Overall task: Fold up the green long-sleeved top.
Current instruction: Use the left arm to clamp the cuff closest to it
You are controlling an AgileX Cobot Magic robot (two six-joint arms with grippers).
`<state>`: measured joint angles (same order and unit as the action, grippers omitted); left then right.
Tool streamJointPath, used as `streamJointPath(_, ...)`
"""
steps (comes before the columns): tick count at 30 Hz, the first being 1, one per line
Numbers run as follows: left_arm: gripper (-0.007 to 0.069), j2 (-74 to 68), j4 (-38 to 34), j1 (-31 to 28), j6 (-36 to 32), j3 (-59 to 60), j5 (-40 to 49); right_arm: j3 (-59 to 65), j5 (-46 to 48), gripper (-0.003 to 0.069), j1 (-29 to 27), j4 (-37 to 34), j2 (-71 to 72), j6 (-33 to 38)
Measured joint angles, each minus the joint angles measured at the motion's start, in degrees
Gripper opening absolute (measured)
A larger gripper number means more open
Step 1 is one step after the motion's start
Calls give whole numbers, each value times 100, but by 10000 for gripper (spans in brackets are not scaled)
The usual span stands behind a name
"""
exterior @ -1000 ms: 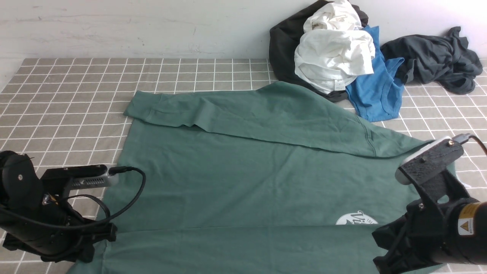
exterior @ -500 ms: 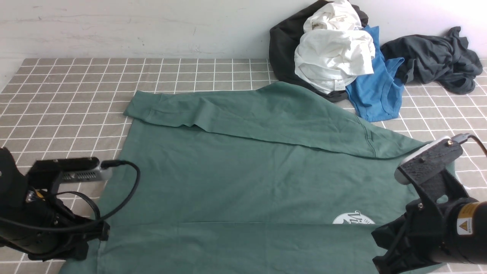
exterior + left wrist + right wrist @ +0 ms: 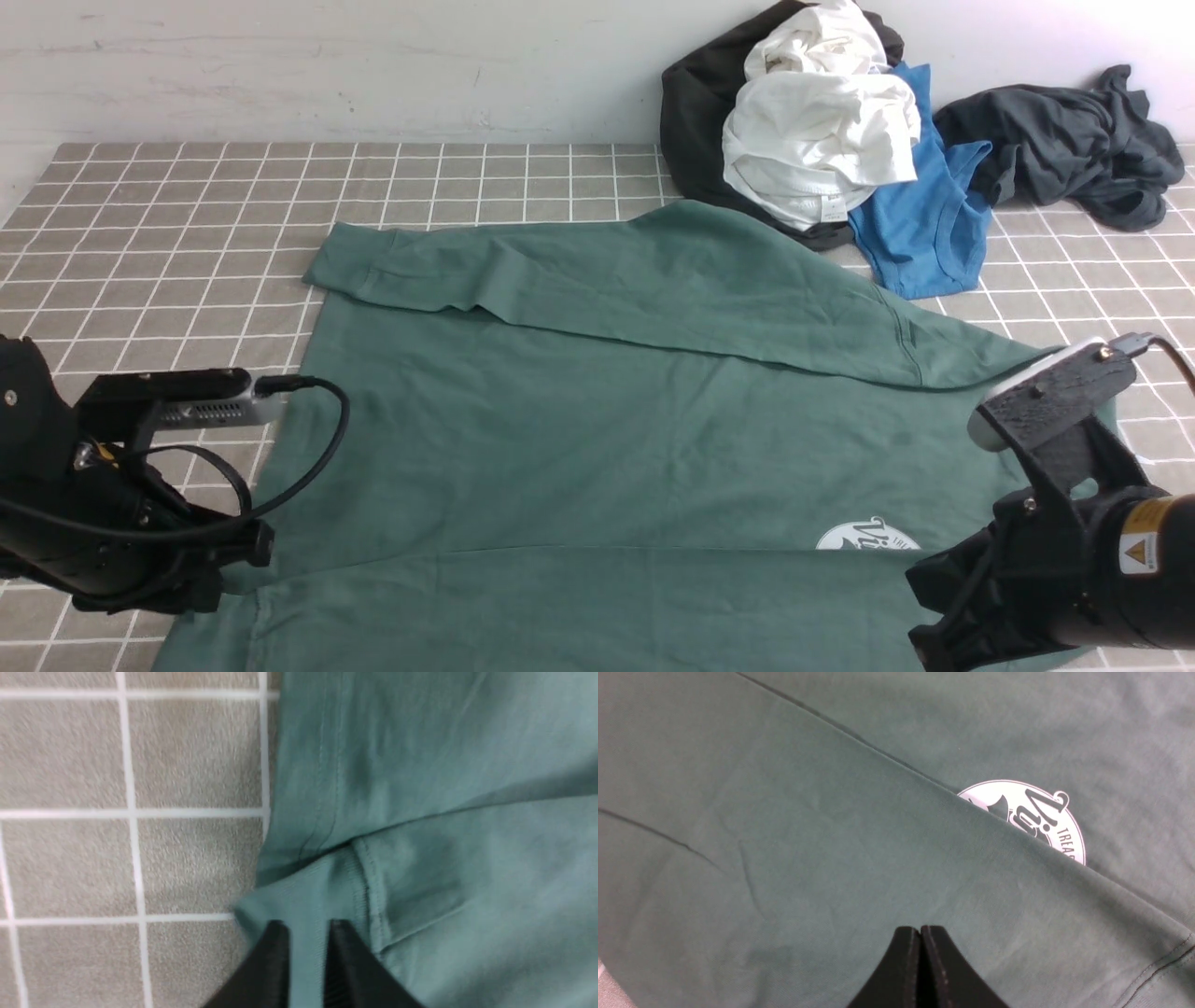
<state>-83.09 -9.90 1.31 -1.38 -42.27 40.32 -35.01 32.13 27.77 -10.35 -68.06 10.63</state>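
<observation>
Green cotton covers the middle of the grey checked tablecloth (image 3: pixel 187 205). You have one green long-sleeved top (image 3: pixel 579 439) and four other pieces heaped at the far wall: one black garment (image 3: pixel 695 121), one white bundle (image 3: pixel 822 140) on top of it, one blue top (image 3: pixel 920 233), and one dark grey garment (image 3: pixel 1064 140) to the right.

The green top lies flat. Its far sleeve (image 3: pixel 560 280) is folded across the body, and a near flap (image 3: pixel 560 607) is laid over the front, half covering the one white round logo (image 3: pixel 1031 812).

You have two grippers. The left gripper (image 3: pixel 306 933) sits at the ribbed cuff (image 3: pixel 327 882) with a narrow gap between its jaws and green cloth showing in it. You cannot tell whether it pinches that cloth. The right gripper (image 3: pixel 920 933) is clenched, empty, over the flap near the logo.
</observation>
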Motion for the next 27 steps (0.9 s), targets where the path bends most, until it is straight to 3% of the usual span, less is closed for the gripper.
streamJointPath(4,0,213,0,125,-143,-279,188,0,-4,-10,0,0,0,0)
streamJointPath(12,-3,428,170,278,-262,-946,1099,-7,-43,-10,0,106,0,0)
streamJointPath(15,48,167,325,-73,-256,-896,1368,-7,-43,-10,0,111,0,0)
streamJointPath(17,162,-204,209,-591,-375,-890,1360,-7,-47,-10,0,105,0,0)
streamJointPath(18,173,-233,185,-591,-375,-890,1360,-7,-47,-10,0,105,0,0)
streamJointPath(19,255,-504,-47,-844,-620,-890,1325,-7,-47,-10,0,64,0,0)
streamJointPath(21,334,-772,-421,-951,-910,-890,1325,-7,-49,-10,0,11,0,0)
streamJointPath(23,375,-1029,-672,-964,-1221,-890,1301,-7,-56,-10,0,-23,0,0)
streamJointPath(27,339,-1418,-773,-910,-1422,-890,1133,-7,-69,-10,0,-27,0,-7)
